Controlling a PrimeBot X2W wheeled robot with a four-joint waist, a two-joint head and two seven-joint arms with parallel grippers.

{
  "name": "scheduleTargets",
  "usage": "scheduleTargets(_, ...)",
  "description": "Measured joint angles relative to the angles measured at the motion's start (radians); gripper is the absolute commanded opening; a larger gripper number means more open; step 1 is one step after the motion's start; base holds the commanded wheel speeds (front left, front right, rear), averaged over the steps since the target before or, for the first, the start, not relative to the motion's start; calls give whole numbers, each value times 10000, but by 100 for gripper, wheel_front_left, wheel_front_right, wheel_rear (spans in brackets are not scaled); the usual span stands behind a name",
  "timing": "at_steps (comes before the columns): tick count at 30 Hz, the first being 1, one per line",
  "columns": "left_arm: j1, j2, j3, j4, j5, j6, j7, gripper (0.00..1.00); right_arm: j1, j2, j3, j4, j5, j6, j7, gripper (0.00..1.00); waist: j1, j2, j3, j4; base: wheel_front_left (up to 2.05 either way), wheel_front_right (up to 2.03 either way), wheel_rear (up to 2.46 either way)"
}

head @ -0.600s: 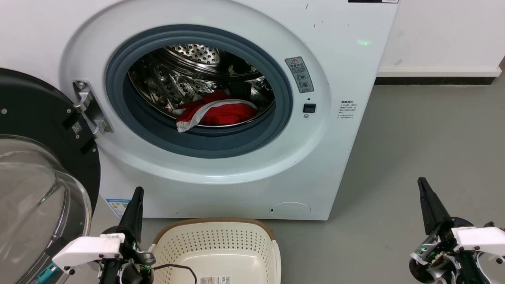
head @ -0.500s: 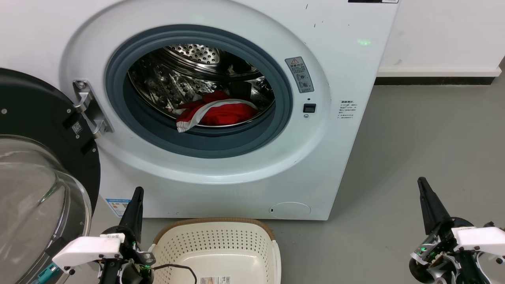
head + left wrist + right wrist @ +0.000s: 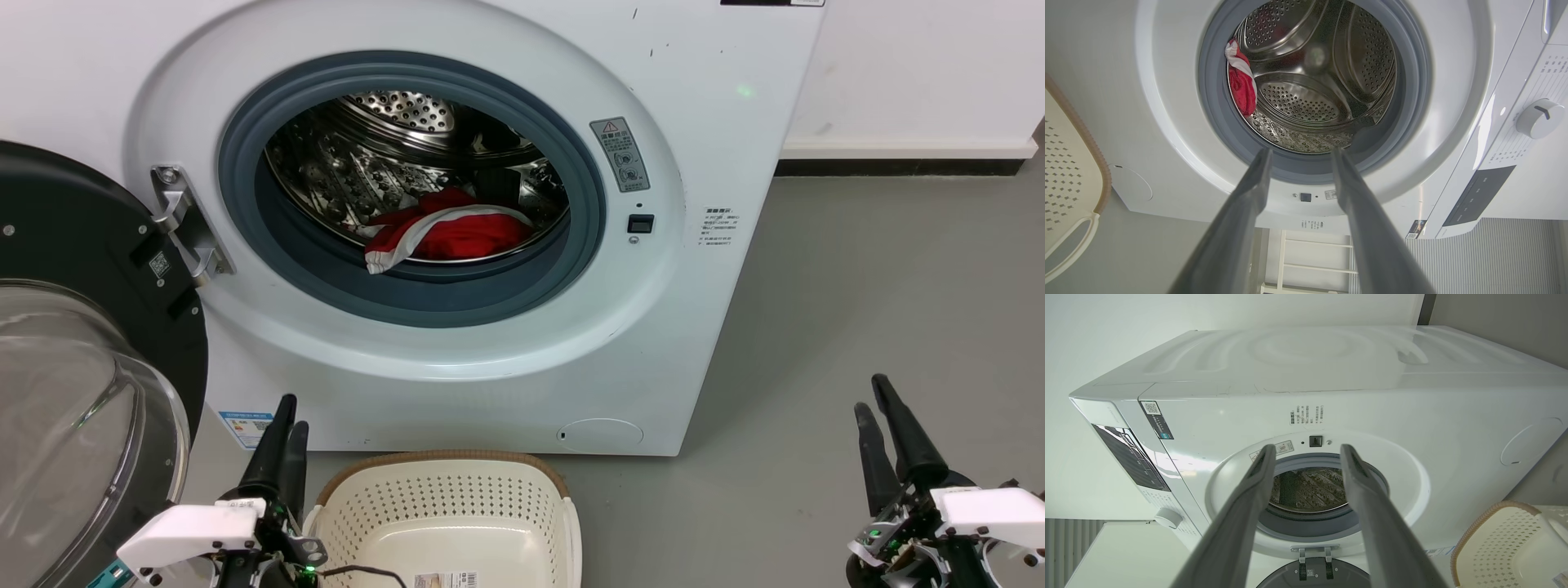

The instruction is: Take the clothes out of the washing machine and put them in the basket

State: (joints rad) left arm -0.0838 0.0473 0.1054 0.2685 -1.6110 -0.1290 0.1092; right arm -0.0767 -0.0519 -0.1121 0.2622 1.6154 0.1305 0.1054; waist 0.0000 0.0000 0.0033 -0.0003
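Observation:
The washing machine (image 3: 702, 147) stands with its round opening uncovered. Red clothes (image 3: 445, 233) with white trim lie at the front of the steel drum, just behind the grey ring; the left wrist view shows the clothes (image 3: 1241, 81) at the drum's left side. The cream basket (image 3: 449, 510) sits on the floor below the opening and holds no clothes. My left gripper (image 3: 294, 411) is open beside the basket's left rim, its fingers (image 3: 1257, 175) framing the drum. My right gripper (image 3: 869, 392) is open over the floor at the lower right, fingers (image 3: 1261, 465) toward the machine (image 3: 1331, 404).
The black-rimmed glass door (image 3: 82, 327) swings open at the left, close to my left arm. Grey floor (image 3: 882, 286) stretches right of the machine to a white wall with a dark skirting. A paper label lies in the basket's bottom. The basket's brown rim (image 3: 1478, 522) shows in the right wrist view.
Each gripper showed one dark spike before and now shows two parted fingers: both have opened. Both have also dropped slightly in the head view. The clothes have not moved.

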Motion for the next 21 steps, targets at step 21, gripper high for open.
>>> scheduleTargets(21, -254, 13, -596, -869, 3530, 0, -1003, 100, 249, 6, 150, -1150, -3584, 0, -968, 100, 0, 0, -20, 36, 0, 0, 0)
